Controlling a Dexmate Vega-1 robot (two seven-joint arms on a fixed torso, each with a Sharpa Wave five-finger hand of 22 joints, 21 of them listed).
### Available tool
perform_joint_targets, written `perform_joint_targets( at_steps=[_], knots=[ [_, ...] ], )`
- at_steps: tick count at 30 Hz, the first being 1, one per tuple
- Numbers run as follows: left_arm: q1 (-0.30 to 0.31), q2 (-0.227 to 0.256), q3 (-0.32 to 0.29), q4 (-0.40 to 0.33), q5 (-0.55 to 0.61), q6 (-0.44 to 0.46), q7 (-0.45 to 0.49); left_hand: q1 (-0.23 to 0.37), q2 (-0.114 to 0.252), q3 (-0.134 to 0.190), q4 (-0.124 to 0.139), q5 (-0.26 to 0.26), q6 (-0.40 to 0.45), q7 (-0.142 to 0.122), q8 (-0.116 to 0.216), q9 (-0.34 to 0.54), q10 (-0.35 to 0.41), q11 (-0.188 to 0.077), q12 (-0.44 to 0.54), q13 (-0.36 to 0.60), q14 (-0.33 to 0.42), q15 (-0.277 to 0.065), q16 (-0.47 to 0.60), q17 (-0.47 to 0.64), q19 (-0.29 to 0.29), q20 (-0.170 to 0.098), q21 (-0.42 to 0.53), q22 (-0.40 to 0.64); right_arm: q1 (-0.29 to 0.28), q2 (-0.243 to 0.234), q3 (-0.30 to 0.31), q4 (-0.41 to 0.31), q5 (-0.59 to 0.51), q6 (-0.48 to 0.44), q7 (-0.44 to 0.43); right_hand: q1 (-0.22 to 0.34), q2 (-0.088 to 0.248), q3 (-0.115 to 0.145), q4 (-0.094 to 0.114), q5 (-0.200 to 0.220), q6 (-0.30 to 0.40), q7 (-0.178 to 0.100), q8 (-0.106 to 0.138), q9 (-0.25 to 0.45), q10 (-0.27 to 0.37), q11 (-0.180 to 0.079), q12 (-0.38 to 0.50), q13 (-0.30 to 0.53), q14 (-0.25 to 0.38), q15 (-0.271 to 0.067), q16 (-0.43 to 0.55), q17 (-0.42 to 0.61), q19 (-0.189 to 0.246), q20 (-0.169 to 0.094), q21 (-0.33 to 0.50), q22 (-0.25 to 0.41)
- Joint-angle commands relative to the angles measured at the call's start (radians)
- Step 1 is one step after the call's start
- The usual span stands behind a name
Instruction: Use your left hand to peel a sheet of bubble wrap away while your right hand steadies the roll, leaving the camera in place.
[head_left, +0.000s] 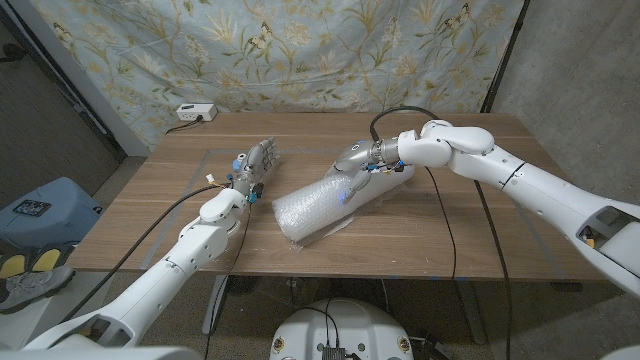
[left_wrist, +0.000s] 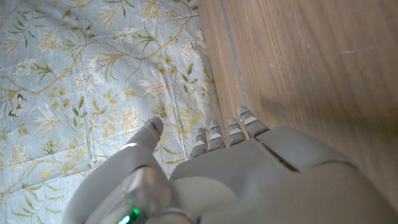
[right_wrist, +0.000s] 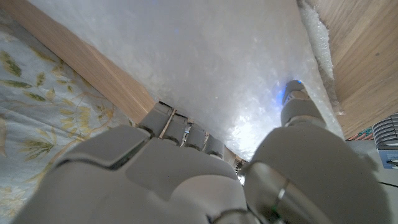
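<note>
Right robot hand (head_left: 358, 165) was laid grasping top of translucent white bubble-wrap roll (head_left: 325, 207), steadying step judged underway. Left robot hand (head_left: 256, 165) stood released just beside roll; reach to loose sheet edge judged needed next.

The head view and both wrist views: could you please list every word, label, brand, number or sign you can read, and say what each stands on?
None can be read.
The blue object on the floor to the table's left bears a dark label, too small to read.
The white box at the table's far edge shows no legible marking.
The bubble wrap roll and both arms carry no print; the right hand and left hand show only small lights.
</note>
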Motion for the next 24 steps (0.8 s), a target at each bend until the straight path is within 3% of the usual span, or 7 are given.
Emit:
perform_joint_targets(
  at_steps=[1,24],
  knots=[
    [-0.003,0.002,0.0,0.005,-0.004,-0.003,-0.013,0.01,-0.002,0.0,-0.003,0.01,0.009,0.003,0.0,0.004,0.006,0.001,0.006,0.006,0.005,0.0,0.006,0.002,0.008,0.005,0.005,0.004,-0.011,-0.012,0.033,-0.03,0.074,-0.026,0.035,0.009,0.002,-0.001,0.0,0.003,0.01,0.0,0.0,0.003,0.012,-0.001,0.007,0.002,0.011,-0.127,0.007,0.003,0.007,0.003,0.001,0.005],
    [-0.008,0.006,-0.001,0.014,-0.011,-0.006,-0.035,0.013,-0.002,0.0,-0.004,0.011,0.012,0.006,-0.003,0.005,0.01,0.002,0.004,0.006,0.008,0.001,0.003,0.002,0.008,0.007,0.003,0.005,-0.036,-0.026,0.081,-0.033,0.24,-0.117,0.08,0.01,0.005,-0.009,0.004,0.001,0.017,0.002,-0.007,0.003,0.018,0.005,0.016,0.009,0.019,-0.125,0.011,0.012,0.012,0.004,-0.003,0.006]
  ],
)
